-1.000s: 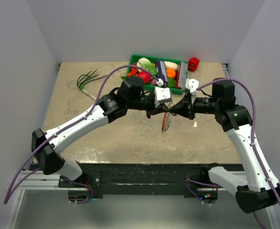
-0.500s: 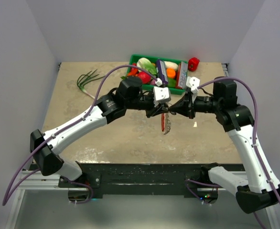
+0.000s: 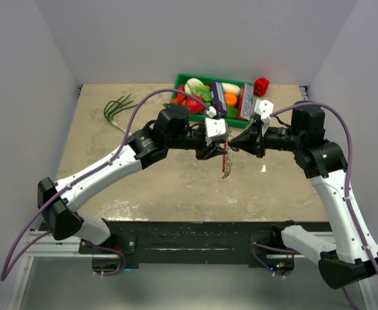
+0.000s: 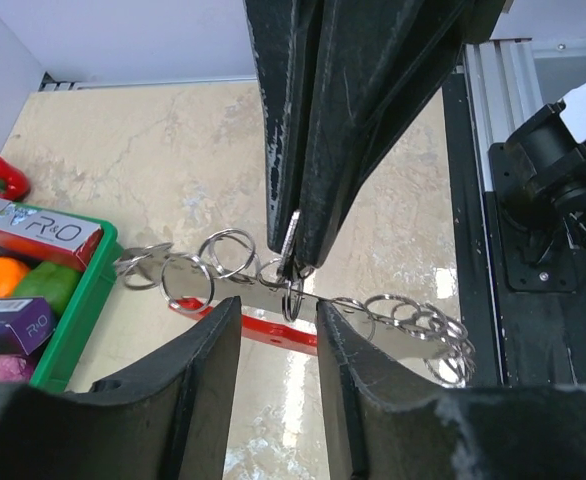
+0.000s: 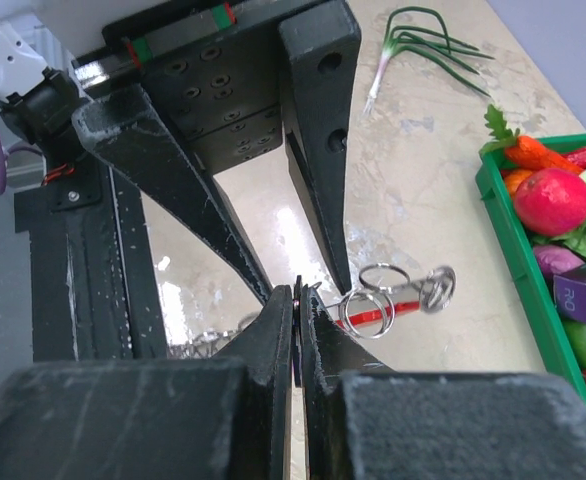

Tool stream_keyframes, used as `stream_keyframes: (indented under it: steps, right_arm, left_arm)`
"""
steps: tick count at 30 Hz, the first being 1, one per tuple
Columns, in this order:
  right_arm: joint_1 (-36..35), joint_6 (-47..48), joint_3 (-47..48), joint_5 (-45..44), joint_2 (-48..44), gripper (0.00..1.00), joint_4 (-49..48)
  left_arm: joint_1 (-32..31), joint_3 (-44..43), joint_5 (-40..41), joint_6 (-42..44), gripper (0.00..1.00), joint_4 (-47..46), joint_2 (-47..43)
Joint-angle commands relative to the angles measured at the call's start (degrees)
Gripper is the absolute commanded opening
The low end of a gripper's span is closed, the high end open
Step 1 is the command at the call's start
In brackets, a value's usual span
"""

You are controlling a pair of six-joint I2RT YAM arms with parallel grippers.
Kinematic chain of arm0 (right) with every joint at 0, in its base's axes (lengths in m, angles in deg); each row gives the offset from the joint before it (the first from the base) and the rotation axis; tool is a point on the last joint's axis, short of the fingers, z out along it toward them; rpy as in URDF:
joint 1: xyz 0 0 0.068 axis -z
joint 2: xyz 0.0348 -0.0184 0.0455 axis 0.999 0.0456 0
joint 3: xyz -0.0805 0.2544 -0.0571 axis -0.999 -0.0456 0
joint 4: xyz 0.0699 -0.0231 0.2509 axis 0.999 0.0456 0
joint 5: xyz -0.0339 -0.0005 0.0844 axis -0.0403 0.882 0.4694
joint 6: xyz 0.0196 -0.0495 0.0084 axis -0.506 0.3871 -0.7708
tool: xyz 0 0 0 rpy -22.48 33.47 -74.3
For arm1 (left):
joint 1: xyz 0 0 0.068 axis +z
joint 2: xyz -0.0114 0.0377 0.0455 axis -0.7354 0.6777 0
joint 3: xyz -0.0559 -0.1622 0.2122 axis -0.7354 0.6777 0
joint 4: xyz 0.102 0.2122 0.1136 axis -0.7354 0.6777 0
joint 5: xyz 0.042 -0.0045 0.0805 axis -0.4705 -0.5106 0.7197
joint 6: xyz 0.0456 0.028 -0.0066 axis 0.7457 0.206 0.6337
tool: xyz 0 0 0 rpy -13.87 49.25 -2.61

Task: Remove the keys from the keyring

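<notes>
The keyring bunch (image 3: 226,165) hangs above the table between my two grippers. In the left wrist view it is a chain of thin silvery rings (image 4: 228,255) with a red curved tag (image 4: 263,328) behind them. My right gripper (image 5: 296,292) is shut on a thin flat key (image 4: 291,238), seen edge-on between its pads, and the bunch dangles from it. My left gripper (image 4: 278,310) is open. Its fingers (image 4: 208,400) stand apart on either side of the ring below the key, and I cannot tell if they touch it. The other keys are not distinguishable.
A green basket (image 3: 182,81) of toy vegetables and boxes stands at the back of the table. A red pepper (image 3: 261,86) lies to its right and green onions (image 3: 119,106) lie at the back left. The black mounting rail (image 3: 195,236) runs along the near edge.
Both grippers have risen slightly, the right one a little more. The bunch still hangs between them.
</notes>
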Motion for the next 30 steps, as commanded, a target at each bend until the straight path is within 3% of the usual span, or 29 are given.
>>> stream_keyframes:
  steps: [1, 5, 30]
  right_arm:
    - [-0.2, -1.3, 3.7, -0.1, 0.0, 0.0, -2.6]
    - [-0.3, -1.3, 3.7, -0.1, -0.1, 0.0, -2.5]
    - [-0.2, -1.5, -0.5, 0.5, -1.4, 0.0, -4.1]
  left_arm:
    - [0.4, 0.4, -0.4, 1.2, 0.41, -2.5, -2.1]
    - [0.6, 0.1, -0.6, 0.8, 0.38, -2.7, -2.1]
    - [1.3, -2.2, -3.3, -1.3, 0.38, -2.8, -1.5]
